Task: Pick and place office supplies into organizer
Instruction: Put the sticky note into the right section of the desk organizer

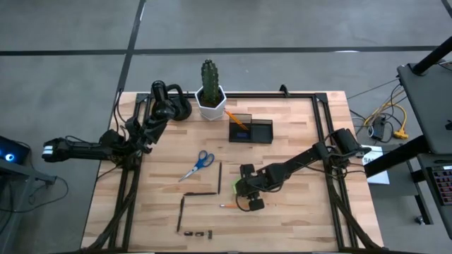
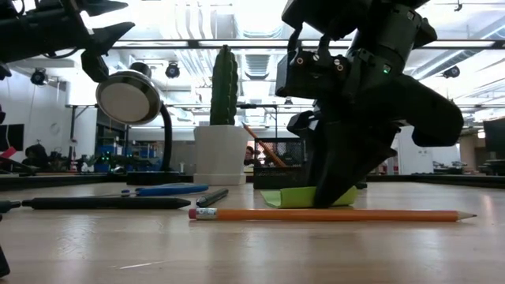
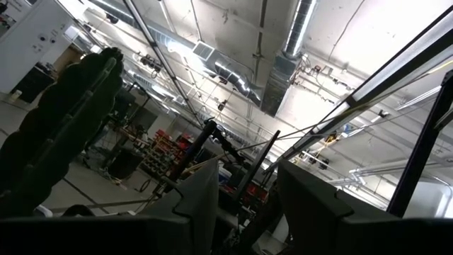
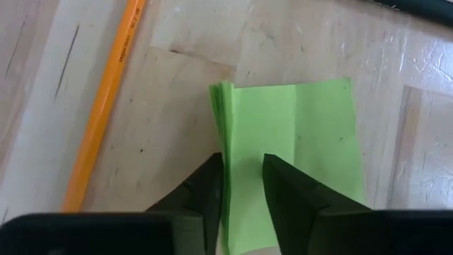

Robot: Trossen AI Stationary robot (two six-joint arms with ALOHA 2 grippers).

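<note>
The green pad point(image 4: 290, 163) lies flat on the bench point(image 1: 296, 219), right of centre and in front of the organizer point(image 1: 251, 129), with one edge lifted into a thin fold. The right tool point(image 4: 243, 188) is set directly over that edge, pointing down at it, and its two fingers point(image 4: 205, 195) are seen part-closed, with only a narrow gap between them; the fold sits in or at that gap, but whether it is actually pinched cannot be told, so the grip is judged to be not yet made. The pad's raised edge runs roughly in line with the gap, so a further squeeze should catch it. An orange pencil point(image 4: 102, 106) lies just beside the pad, its long axis close to parallel with that edge, apart from the fingers. The right arm is far the nearer; the left tool point(image 1: 51, 150) is parked high over the bench's back-left area, its fingers apart and holding nothing. Counted on the bench in the high view: one pad, one pair of scissors point(image 1: 198, 164), one orange pencil beside the pad, three dark pens point(image 1: 219, 176), a row of small clips point(image 1: 198, 233) too small to number surely, and one organizer, in which another orange pencil and a blue block show. A cactus point(image 1: 210, 88) stands behind.
</note>
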